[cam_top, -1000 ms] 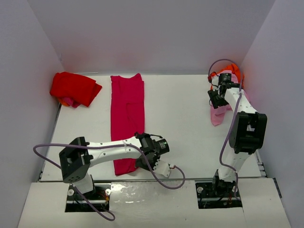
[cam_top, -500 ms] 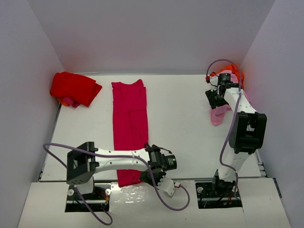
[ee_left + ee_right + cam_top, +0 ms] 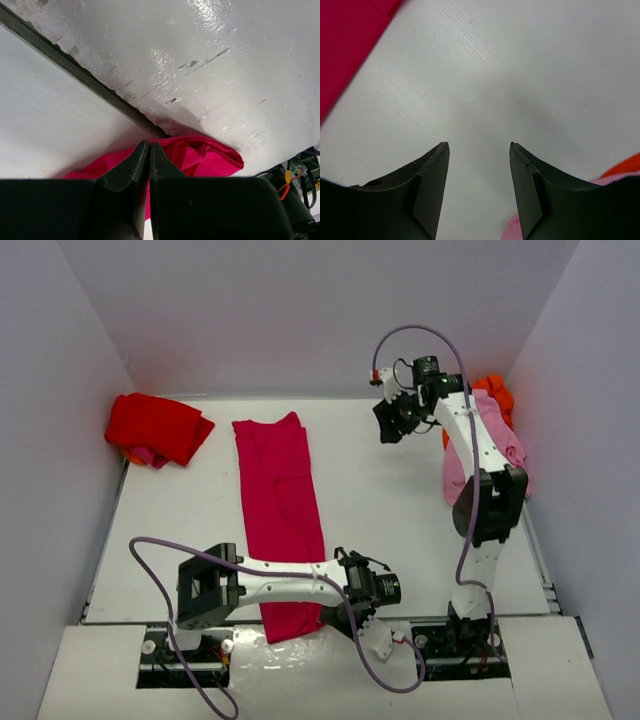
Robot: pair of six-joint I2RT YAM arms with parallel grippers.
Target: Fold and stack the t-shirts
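Tabletop [image 3: 400, 520] status: your left gripper [image 3: 149, 145], clamped on the crimson shirt [image 3: 280, 510], drew it toward 6 o'clock for folding. Your right gripper [image 3: 479, 147], jaws half-spread and empty, left the pink shirt [image 3: 508, 448] at 2 o'clock.

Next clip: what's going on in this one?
The left gripper is shut on the near end of the crimson shirt, which lies as a long strip with that end over the table's front edge. The right gripper is open and empty above bare table, near the pink shirt and orange shirt heaped at the far right. A red shirt lies bundled at the far left.
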